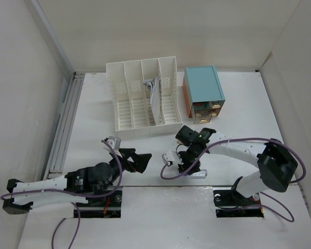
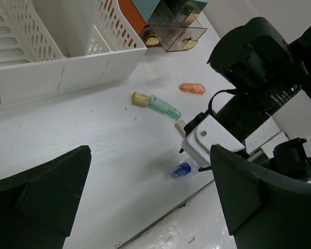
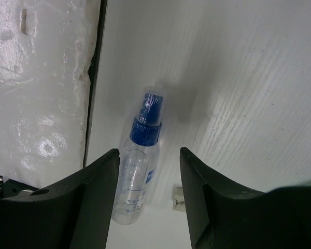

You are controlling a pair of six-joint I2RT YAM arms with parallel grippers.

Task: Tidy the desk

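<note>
The white desk [image 1: 249, 109] carries a clear spray bottle [image 3: 139, 179] with a blue cap, lying flat near a dark seam in the surface. My right gripper [image 3: 149, 154] is open and points down over it, one finger on each side of the bottle, not touching. In the top view the right gripper [image 1: 189, 167] stands over the bottle [image 1: 198, 175]. My left gripper [image 1: 141, 161] is open and empty, high over the desk, left of the right gripper. In the left wrist view, the left gripper [image 2: 150, 155] faces the bottle's blue cap [image 2: 181, 169] under the right arm [image 2: 259, 78].
A white slotted file rack [image 1: 145, 96] with papers in one slot stands at the back, next to a teal-topped box [image 1: 203, 92] with drawers. An orange stick [image 2: 192, 88], a green stick [image 2: 164, 107] and a beige piece [image 2: 140, 98] lie on the desk.
</note>
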